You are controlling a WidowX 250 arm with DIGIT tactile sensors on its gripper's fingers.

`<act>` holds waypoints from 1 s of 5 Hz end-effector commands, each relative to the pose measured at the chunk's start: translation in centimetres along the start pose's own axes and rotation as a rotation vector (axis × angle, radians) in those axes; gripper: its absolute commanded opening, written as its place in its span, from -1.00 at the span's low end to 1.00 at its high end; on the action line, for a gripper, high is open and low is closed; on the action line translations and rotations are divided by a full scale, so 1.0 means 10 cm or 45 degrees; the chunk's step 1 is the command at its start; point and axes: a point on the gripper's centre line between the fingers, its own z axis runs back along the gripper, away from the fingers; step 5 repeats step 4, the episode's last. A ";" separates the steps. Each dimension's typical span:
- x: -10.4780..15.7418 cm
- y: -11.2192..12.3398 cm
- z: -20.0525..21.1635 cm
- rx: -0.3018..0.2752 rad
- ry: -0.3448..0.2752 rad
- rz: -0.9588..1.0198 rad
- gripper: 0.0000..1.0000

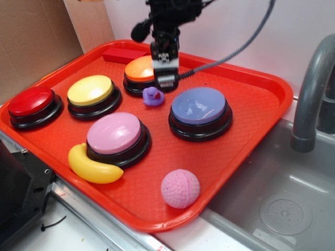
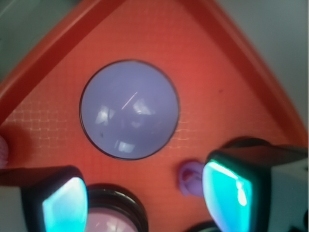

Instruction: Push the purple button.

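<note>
**Ana:** We're over the red tray (image 1: 251, 136), and the gripper (image 1: 165, 70) hangs at the back of it, just to the right of the orange dome button (image 1: 139, 68) and behind the small purple duck toy (image 1: 153, 97).

**Ben:** And the fingers, how do they stand?

**Ana:** Spread apart. In the wrist view the two pads (image 2: 65, 205) glow teal at either bottom corner with a wide gap between them, and nothing sits in that gap.

**Ben:** Where's the purple button?

**Ana:** The purple button (image 1: 199, 106) sits right of centre on the tray, glossy periwinkle top on a black base, just to the right of the duck. From the wrist camera the purple button (image 2: 129, 109) fills the middle of the shot, well clear of both pads. No contact with it.

**Ben:** Neighbours?

**Ana:** The pink dome button (image 1: 114, 134) is front and centre, with a yellow banana toy (image 1: 91, 167) touching its base on the near side. The yellow dome button (image 1: 91, 90) and the red dome button (image 1: 32, 102) line up toward the left edge. A pink ball (image 1: 180, 188) rests near the front rim, apart from the buttons. A red block (image 1: 123, 54) lies along the far rim.

**Ben:** And off the tray?

**Ana:** A grey sink (image 1: 293, 209) to the right, with a grey faucet (image 1: 310, 94) arching over it.
</note>
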 end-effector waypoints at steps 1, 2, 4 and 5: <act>0.05 -0.07 0.36 0.027 -0.102 0.024 1.00; 0.06 -0.11 0.48 0.023 -0.039 0.050 1.00; -0.02 -0.19 0.70 0.024 -0.020 0.115 1.00; -0.02 -0.19 0.70 0.024 -0.020 0.115 1.00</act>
